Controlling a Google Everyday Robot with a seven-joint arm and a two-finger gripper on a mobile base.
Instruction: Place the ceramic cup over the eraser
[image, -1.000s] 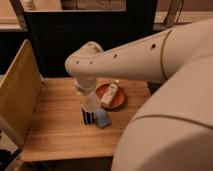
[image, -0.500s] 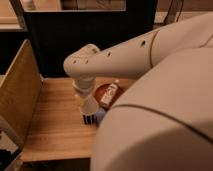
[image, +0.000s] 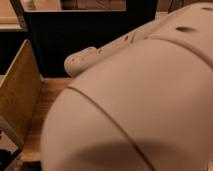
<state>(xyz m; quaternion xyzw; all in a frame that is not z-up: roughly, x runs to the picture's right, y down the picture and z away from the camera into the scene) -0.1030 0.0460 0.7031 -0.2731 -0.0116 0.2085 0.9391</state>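
My arm (image: 150, 100) has swung across the lens, hiding gripper, cup and eraser, leaving only a wooden tabletop (image: 47, 95) strip beside the left board (image: 20, 95).

Prob. workshop: wood tbl (image: 49, 97), dark panel (image: 75, 35); pincer hidden.

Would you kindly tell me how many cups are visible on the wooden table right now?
0. The robot arm fills most of the camera view and covers the wooden table, so cups may be hidden behind it. The hand is out of view too.
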